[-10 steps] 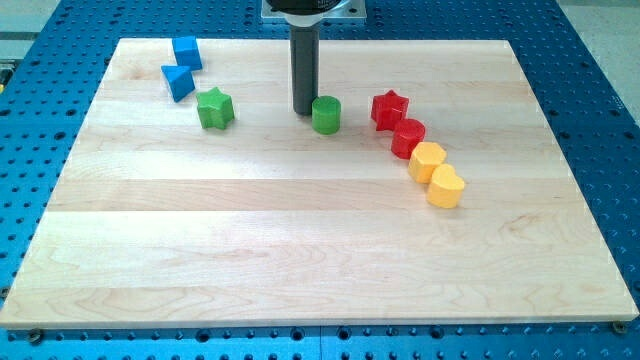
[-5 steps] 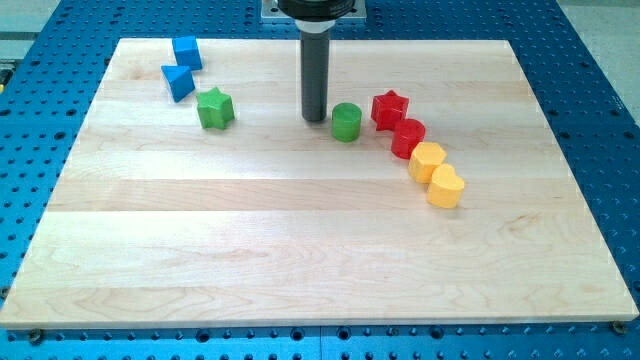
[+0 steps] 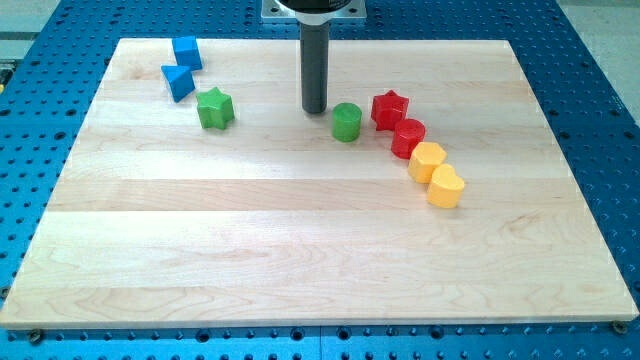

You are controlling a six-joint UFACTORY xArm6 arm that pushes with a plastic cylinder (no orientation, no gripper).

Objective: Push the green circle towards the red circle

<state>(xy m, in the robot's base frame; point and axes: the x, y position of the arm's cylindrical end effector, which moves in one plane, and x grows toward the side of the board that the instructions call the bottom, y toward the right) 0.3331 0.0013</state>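
The green circle point(image 3: 346, 122) stands on the wooden board point(image 3: 300, 240) right of the middle near the view's top. The red circle point(image 3: 408, 138) lies to its right and slightly lower, a gap between them. My tip point(image 3: 314, 110) is just to the upper left of the green circle, a small gap apart from it.
A red star point(image 3: 390, 108) sits above the red circle. Two yellow blocks point(image 3: 427, 160) point(image 3: 445, 187) trail below right of it. A green star point(image 3: 214, 108) and two blue blocks point(image 3: 186, 52) point(image 3: 179, 82) are at the upper left.
The green circle slid to the right towards the red circle as my tip pushed it. My tip has since moved slightly towards the board's far edge.
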